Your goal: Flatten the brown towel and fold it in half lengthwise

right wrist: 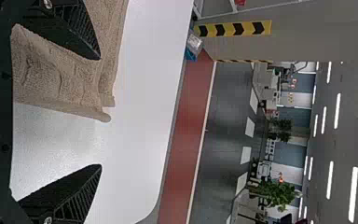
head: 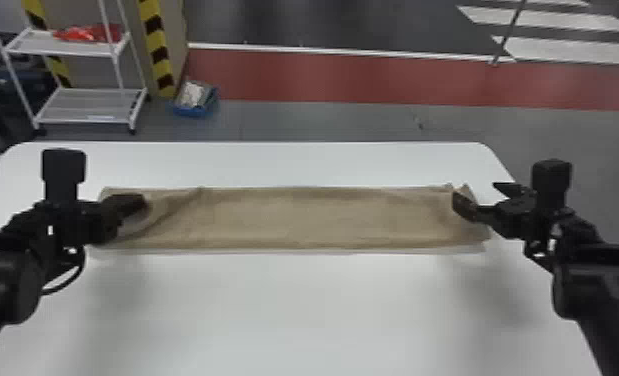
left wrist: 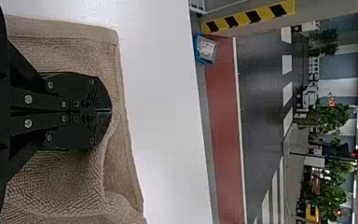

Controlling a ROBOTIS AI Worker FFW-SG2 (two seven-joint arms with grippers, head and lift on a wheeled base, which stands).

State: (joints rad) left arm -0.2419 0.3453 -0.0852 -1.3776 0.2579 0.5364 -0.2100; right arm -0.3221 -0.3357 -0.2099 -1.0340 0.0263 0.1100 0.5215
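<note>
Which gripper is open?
The right gripper: its fingers stand wide apart at the right end of the towel. Those of the left gripper are together.

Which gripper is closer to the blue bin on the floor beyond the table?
The left gripper. It is over the left end of the brown towel, with the blue bin beyond that side; the right gripper is at the towel's right end, farther off.

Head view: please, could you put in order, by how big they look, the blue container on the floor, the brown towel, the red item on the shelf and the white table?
1. White table
2. Brown towel
Not ranked: blue container and red item; both look small, too alike to order.
</note>
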